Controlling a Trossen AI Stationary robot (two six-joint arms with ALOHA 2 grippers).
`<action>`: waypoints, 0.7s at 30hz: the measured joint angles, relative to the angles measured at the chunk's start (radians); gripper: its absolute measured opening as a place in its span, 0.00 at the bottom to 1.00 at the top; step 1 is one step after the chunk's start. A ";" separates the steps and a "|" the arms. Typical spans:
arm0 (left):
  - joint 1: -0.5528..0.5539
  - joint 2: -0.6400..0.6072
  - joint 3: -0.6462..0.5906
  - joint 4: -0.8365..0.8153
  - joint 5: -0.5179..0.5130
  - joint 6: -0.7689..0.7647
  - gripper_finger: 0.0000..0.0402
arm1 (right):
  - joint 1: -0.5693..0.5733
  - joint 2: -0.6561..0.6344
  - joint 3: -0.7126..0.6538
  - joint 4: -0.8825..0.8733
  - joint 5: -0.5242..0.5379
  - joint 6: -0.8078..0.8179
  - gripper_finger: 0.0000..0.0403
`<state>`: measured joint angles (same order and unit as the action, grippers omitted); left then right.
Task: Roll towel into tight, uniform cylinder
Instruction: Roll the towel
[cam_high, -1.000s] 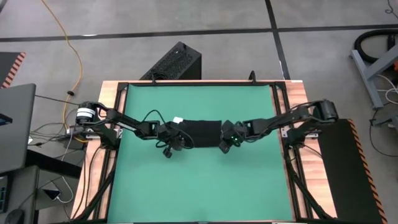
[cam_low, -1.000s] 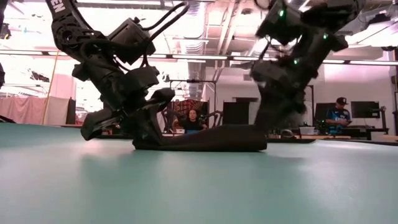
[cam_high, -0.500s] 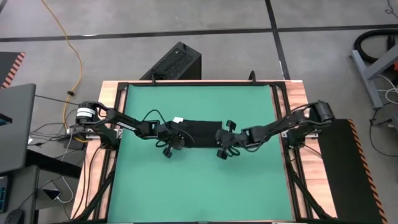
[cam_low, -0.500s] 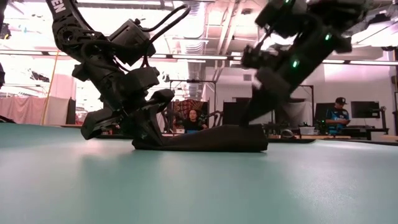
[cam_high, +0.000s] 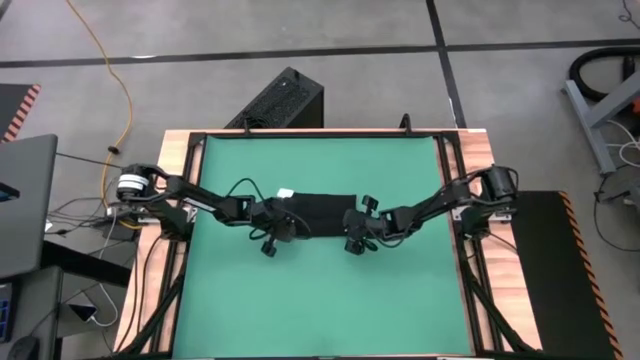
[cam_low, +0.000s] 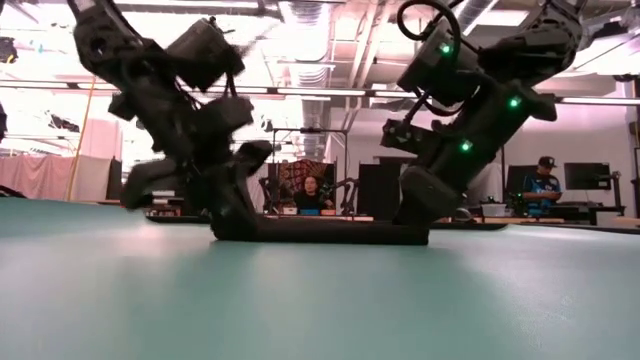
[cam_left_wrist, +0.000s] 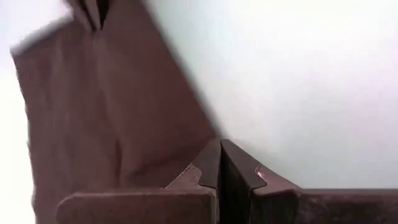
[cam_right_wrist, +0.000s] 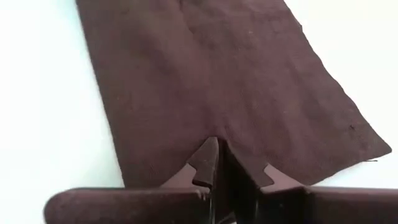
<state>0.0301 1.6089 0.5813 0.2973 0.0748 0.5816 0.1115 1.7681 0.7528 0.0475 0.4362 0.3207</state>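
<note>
We watch the right gripper (cam_high: 352, 232) drop onto the towel's end since a second ago — fingers now pinching it. The black towel (cam_high: 318, 213) lies mid green mat (cam_high: 320, 290); left gripper (cam_high: 284, 225) pinches its opposite end.

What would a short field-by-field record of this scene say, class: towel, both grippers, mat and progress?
towel: black, lying flat in a strip on the mat, not rolled
left gripper: shut on the towel's left end
right gripper: shut on the towel's right end
mat: green, covers the table top
tag: white, at the towel's left edge
progress: both ends gripped, no cylinder yet
</note>
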 joint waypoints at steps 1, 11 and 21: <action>-0.013 -0.020 0.000 0.001 -0.009 0.000 0.00 | 0.006 0.004 0.000 -0.004 0.000 0.001 0.14; 0.026 -0.090 0.002 0.149 -0.062 -0.074 0.00 | 0.030 0.016 -0.002 -0.010 0.006 0.001 0.14; 0.040 0.174 0.002 0.321 -0.105 -0.145 0.00 | 0.029 0.017 -0.003 -0.009 -0.004 -0.004 0.14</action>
<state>0.0704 1.7829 0.5831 0.6179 -0.0297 0.4365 0.1409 1.7847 0.7498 0.0382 0.4326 0.3167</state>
